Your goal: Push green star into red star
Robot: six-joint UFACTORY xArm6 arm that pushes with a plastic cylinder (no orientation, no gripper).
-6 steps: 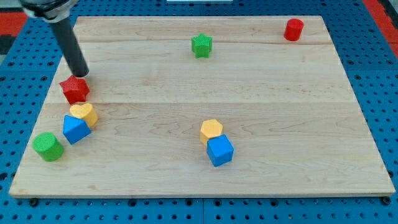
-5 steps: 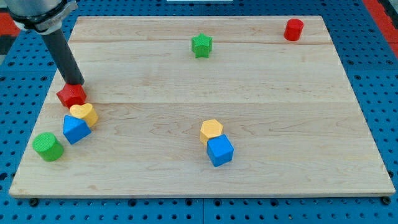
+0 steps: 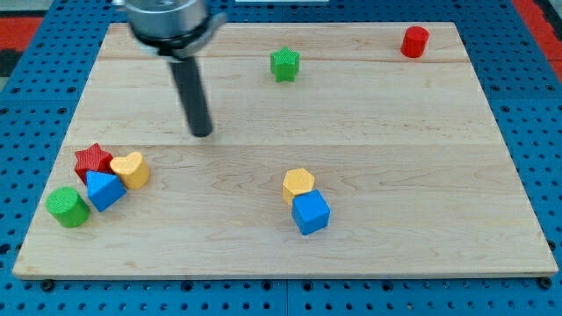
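Observation:
The green star (image 3: 284,64) lies near the view's top, a little right of centre. The red star (image 3: 92,161) lies at the view's lower left, touching a blue block (image 3: 104,190) and close to a yellow heart (image 3: 133,169). My tip (image 3: 202,132) rests on the board between the two stars, left of and below the green star, and well to the right of and above the red star. It touches no block.
A green cylinder (image 3: 68,207) stands at the lower left beside the blue block. A yellow hexagon (image 3: 299,183) sits against a blue cube (image 3: 310,212) below centre. A red cylinder (image 3: 414,41) stands at the top right. The wooden board (image 3: 395,132) lies on a blue pegboard.
My tip has moved from beside the red star to the right, toward the board's middle. The red star has slid down and left, and the yellow heart and blue block have shifted with it.

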